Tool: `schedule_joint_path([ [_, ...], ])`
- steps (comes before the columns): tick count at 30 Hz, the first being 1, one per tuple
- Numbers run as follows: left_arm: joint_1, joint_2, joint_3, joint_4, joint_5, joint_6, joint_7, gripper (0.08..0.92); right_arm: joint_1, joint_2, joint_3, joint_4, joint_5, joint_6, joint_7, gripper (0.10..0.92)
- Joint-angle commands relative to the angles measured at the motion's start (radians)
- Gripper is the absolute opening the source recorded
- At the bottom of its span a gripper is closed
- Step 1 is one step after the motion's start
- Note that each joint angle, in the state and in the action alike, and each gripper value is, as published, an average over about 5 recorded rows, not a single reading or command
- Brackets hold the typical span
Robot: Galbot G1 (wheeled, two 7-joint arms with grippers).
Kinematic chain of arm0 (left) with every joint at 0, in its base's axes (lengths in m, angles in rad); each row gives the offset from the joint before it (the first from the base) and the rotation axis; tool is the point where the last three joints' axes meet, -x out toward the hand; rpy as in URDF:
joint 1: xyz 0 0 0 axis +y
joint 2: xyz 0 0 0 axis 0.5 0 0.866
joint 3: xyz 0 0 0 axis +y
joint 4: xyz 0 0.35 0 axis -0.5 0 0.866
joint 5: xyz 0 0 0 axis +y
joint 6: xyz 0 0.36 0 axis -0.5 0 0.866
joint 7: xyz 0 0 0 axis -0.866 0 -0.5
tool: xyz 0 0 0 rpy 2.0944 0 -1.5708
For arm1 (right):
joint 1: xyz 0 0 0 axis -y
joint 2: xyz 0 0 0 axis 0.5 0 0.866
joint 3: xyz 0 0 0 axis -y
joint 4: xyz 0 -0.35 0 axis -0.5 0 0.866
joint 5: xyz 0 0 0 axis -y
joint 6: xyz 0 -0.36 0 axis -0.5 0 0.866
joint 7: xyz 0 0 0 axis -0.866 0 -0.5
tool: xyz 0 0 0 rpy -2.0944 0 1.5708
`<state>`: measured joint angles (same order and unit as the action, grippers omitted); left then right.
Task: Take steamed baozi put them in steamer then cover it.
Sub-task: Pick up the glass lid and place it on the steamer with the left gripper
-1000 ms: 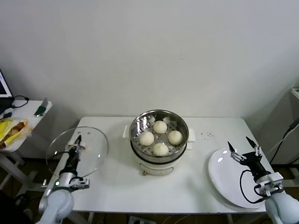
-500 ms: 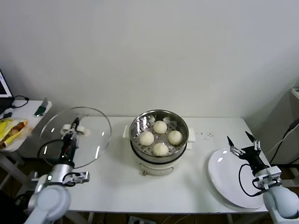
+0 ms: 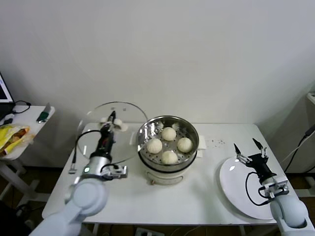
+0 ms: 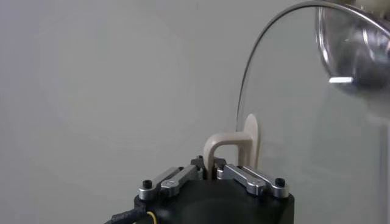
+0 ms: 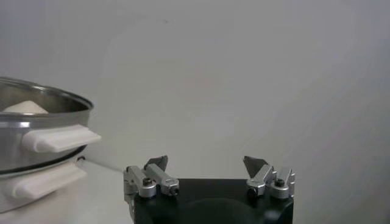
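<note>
Several cream-white baozi (image 3: 169, 133) lie in the shiny steel steamer (image 3: 192, 129) on its white cooker base at mid table. My left gripper (image 3: 110, 119) is shut on the cream handle (image 4: 225, 146) of the clear glass cover (image 3: 129, 129). It holds the cover tilted in the air just left of the steamer, with the cover's right edge overlapping the steamer's rim. In the left wrist view the glass cover (image 4: 292, 122) fills the space beyond the jaws. My right gripper (image 3: 248, 150) hovers open and empty over the white plate. The right wrist view shows this gripper (image 5: 207, 164) facing the bare wall, with the steamer (image 5: 42, 125) at the left edge.
A flat white plate (image 3: 241, 189) lies at the table's right end, under my right gripper. Left of the table is a small side table with a yellow bag (image 3: 12, 135) and cables. The wall stands close behind the steamer.
My left arm has lifted the cover from the table's left end and carried it right, up to the steamer. My right gripper drifted slightly back and left over the plate.
</note>
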<state>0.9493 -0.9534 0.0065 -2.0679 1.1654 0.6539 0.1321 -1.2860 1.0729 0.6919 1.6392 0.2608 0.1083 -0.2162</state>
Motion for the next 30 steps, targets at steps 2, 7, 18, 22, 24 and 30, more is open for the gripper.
schedule_joint_path([
  [2, -0.292, -0.295, 0.331, 0.218, 0.088, 0.131, 0.143, 0.157, -0.026, 0.013, 0.066, 0.001, -0.016, 0.007, -0.005, 0.823],
  [7, -0.304, -0.394, 0.362, 0.307, 0.104, 0.131, 0.148, 0.157, -0.051, 0.024, 0.106, 0.006, -0.015, 0.012, -0.009, 0.823],
  [18, -0.293, -0.497, 0.359, 0.428, 0.111, 0.131, 0.146, 0.157, -0.102, 0.048, 0.159, 0.018, -0.013, 0.019, -0.023, 0.823],
  [22, -0.294, -0.494, 0.346, 0.448, 0.107, 0.131, 0.144, 0.157, -0.104, 0.047, 0.166, 0.015, -0.011, 0.021, -0.025, 0.823],
  [24, -0.294, -0.492, 0.341, 0.455, 0.111, 0.131, 0.142, 0.157, -0.104, 0.046, 0.167, 0.014, -0.011, 0.021, -0.026, 0.823],
  [30, -0.276, -0.494, 0.317, 0.463, 0.138, 0.131, 0.128, 0.157, -0.100, 0.047, 0.164, 0.014, -0.011, 0.021, -0.026, 0.823],
])
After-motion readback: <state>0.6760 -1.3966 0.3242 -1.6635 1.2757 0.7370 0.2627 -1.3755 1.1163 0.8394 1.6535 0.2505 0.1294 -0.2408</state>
